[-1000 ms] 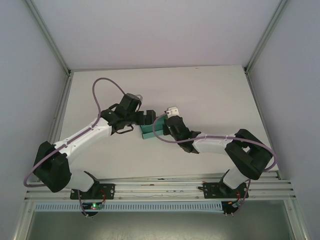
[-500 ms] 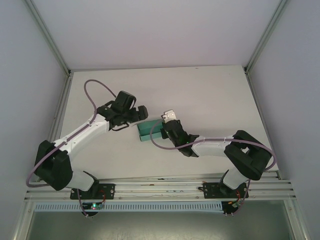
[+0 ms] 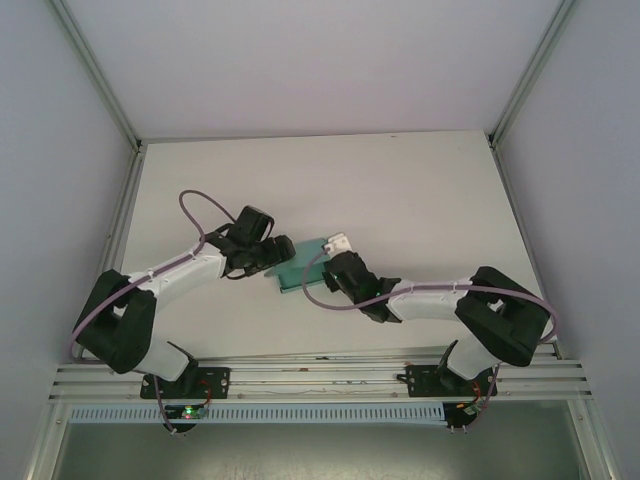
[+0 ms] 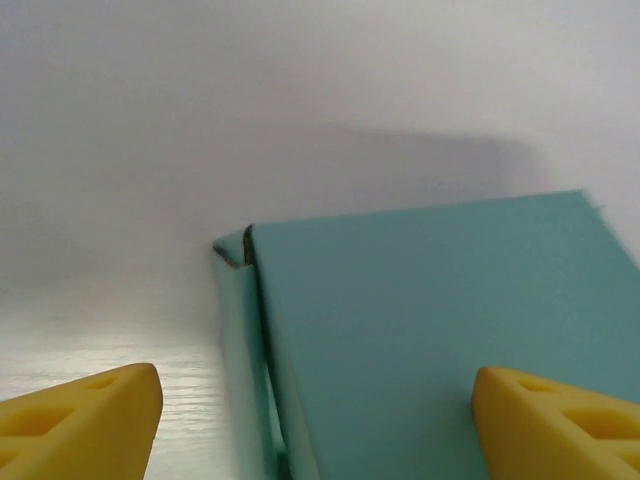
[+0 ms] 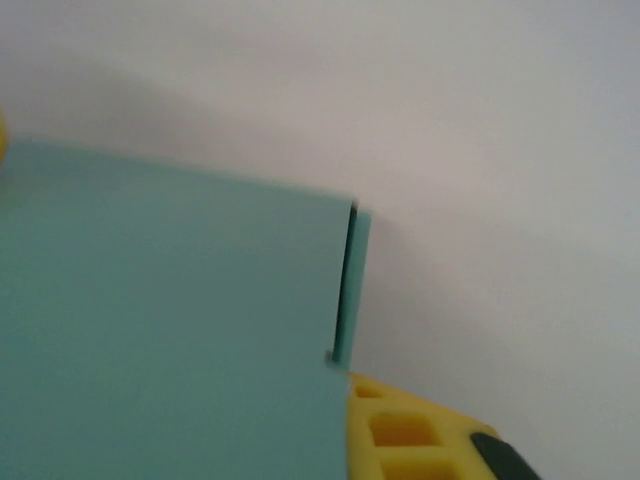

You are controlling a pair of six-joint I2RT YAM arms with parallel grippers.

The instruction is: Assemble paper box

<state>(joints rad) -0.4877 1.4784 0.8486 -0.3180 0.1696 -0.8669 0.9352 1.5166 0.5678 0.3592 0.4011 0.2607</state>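
The paper box [image 3: 298, 266] is a small teal-green card box lying mid-table between the two grippers. In the left wrist view the paper box [image 4: 430, 330] shows a flat top face and a side wall with a slit at its corner. My left gripper [image 3: 275, 252] is open; its yellow fingers [image 4: 85, 420] straddle the box's near end, the left one clear of the card. My right gripper [image 3: 328, 268] is shut on the box's other end. There the paper box [image 5: 170, 320] covers one finger, and the other yellow finger [image 5: 420, 435] presses at the card's edge.
The white table [image 3: 420, 190] has raised metal rails along its left and right sides [image 3: 125, 210]. Purple cables loop over both arms [image 3: 195, 200]. Both arm bases stand on the rail at the near edge [image 3: 320, 375].
The left gripper has dropped lower and moved in to the box's left end. The right gripper has shifted nearer, and the box has turned slightly with it.
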